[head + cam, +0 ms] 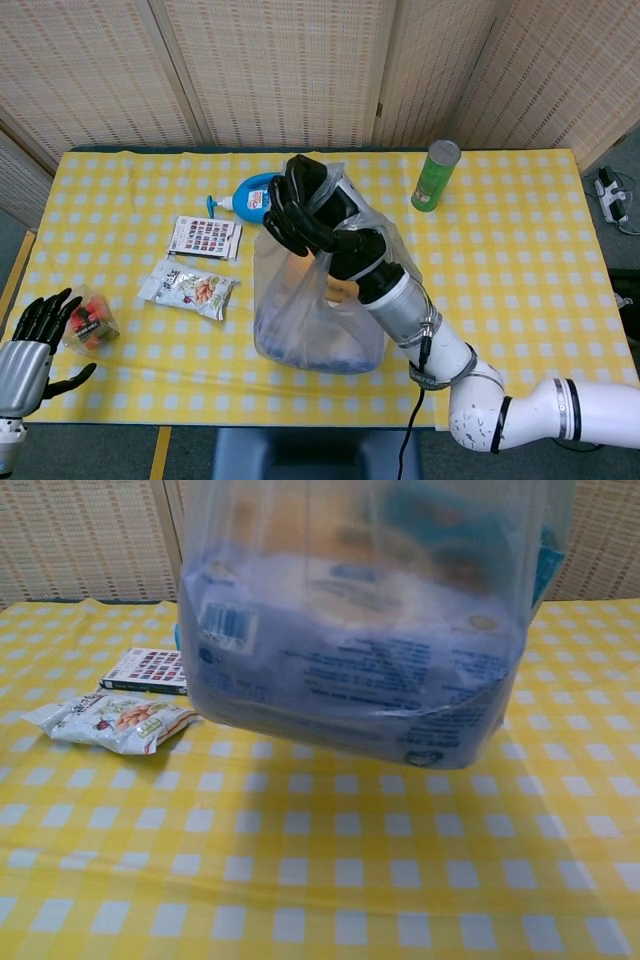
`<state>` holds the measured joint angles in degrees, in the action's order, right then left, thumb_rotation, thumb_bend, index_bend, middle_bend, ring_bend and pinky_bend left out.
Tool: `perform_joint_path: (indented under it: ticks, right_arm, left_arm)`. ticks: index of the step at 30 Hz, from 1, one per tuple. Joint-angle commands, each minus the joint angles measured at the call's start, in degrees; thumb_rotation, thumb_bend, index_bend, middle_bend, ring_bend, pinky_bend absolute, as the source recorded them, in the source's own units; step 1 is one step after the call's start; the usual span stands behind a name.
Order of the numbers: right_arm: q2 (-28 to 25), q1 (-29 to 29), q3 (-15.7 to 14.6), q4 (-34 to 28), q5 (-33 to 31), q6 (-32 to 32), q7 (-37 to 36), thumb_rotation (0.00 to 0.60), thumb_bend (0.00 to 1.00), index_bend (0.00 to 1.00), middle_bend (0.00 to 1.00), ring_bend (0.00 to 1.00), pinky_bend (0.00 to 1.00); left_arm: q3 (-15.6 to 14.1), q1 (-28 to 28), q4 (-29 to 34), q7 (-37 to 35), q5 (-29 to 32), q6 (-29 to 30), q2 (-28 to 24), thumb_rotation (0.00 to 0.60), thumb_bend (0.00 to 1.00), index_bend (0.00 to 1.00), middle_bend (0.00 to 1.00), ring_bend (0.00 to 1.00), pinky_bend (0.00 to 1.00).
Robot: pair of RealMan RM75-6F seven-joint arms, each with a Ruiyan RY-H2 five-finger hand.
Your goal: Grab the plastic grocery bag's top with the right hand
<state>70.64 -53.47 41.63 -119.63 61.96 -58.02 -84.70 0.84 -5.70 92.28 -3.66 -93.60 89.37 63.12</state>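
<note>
My right hand (305,212) grips the gathered top of the clear plastic grocery bag (310,305) and holds it up off the yellow checked table (500,270). In the chest view the bag (360,620) hangs clear of the cloth, its flat bottom showing a blue box with a barcode and other goods inside. The hand itself is out of the chest view. My left hand (35,335) hovers at the table's near left corner, fingers spread, holding nothing.
A blue detergent bottle (240,198) lies behind the bag. A small card box (204,238) and a snack packet (187,287) lie to its left. A bag of red items (88,316) sits beside my left hand. A green can (435,175) stands at the back right.
</note>
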Motion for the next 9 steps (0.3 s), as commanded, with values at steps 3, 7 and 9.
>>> perform_joint_path:
  ticks: [3,7,9]
  right_arm:
    - [0.91,0.99,0.17,0.76,0.07,0.54,0.23,0.600,0.58,0.73,0.73,0.92,0.91]
    - [1.50,1.62,0.52,1.63,0.59,1.26,-0.34,0.600,0.58,0.73,0.74,0.92,0.91]
    - [1.76,1.89,0.58,2.05,0.97,1.68,-0.40,0.600,0.58,0.73,0.74,0.92,0.91]
  left_arm:
    - [-0.04,0.15,0.03,0.06,-0.05,0.26,-0.06,0.600,0.22,0.00,0.05,0.06,0.00]
    - [-0.14,0.25,0.24,0.22,-0.04,0.30,-0.13,0.600,0.22,0.00,0.05,0.06,0.00]
    - [-0.12,0.31,0.30,0.40,-0.23,0.59,-0.09,0.600,0.22,0.00,0.05,0.06,0.00]
